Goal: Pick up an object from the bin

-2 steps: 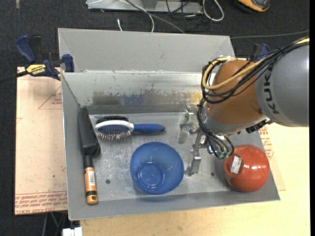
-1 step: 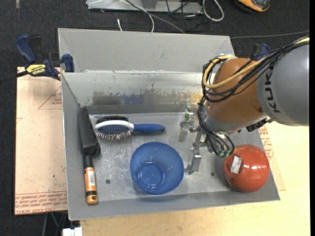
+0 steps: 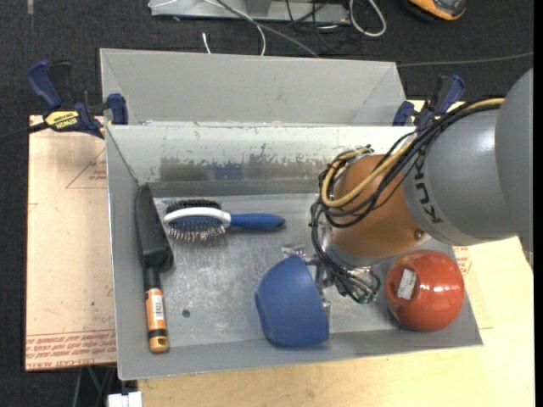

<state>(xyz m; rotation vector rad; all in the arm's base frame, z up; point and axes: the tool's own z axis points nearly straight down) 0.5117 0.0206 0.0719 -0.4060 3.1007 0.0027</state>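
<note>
Blue cup [image 3: 290, 308] lies just beside the pincer [image 3: 327, 280], on its view-left side.

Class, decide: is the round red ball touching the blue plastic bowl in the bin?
Apart. The camera view shows bare grey bin floor between the round red ball and the blue plastic bowl.
</note>
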